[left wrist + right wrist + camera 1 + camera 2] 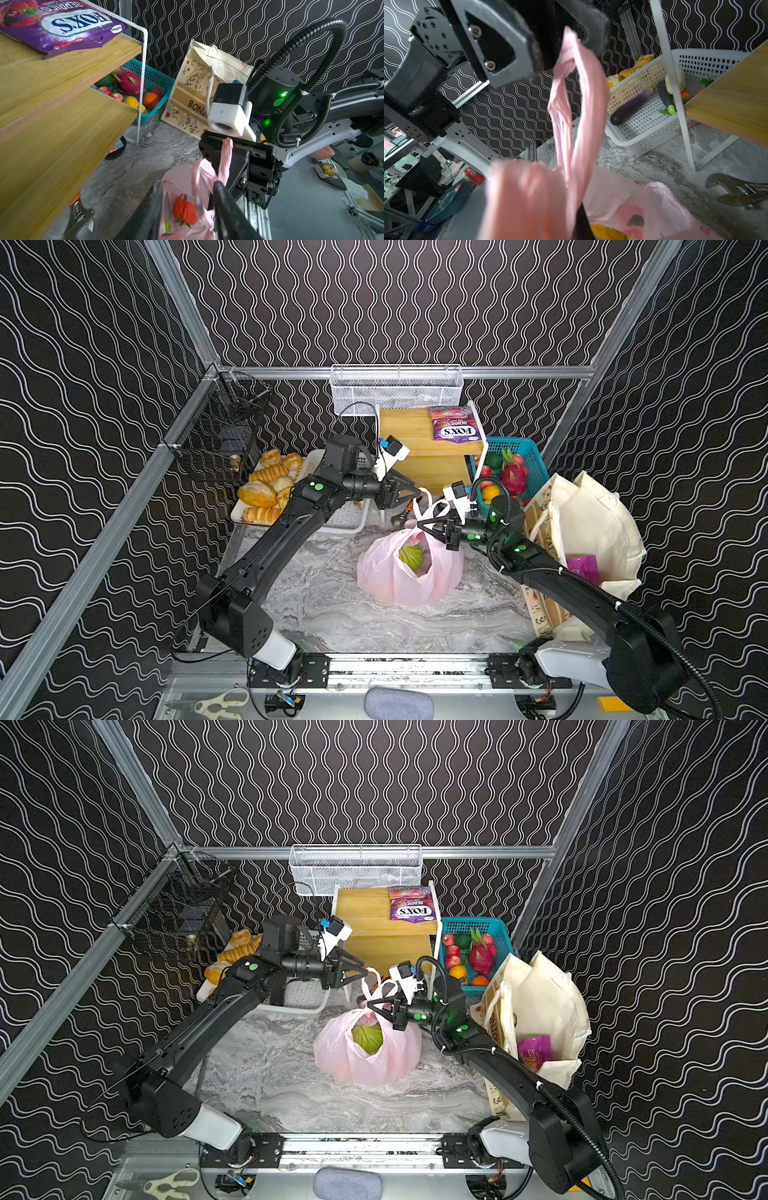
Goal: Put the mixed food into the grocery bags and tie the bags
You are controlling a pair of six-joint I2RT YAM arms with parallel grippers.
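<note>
On shelf (411, 435), FOX'S BERRIES packet (455, 429), BONJ-lettered tote (193, 83), right claw (420, 526) clamping pink bag (382, 572), left claw (417, 492) parted

Bright, even light; the pink bag (525, 197) blurs close up.

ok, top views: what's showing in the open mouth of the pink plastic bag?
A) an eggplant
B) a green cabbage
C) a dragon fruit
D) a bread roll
B: in both top views a green cabbage sits in the open mouth of the pink plastic bag on the marble tabletop.
</note>
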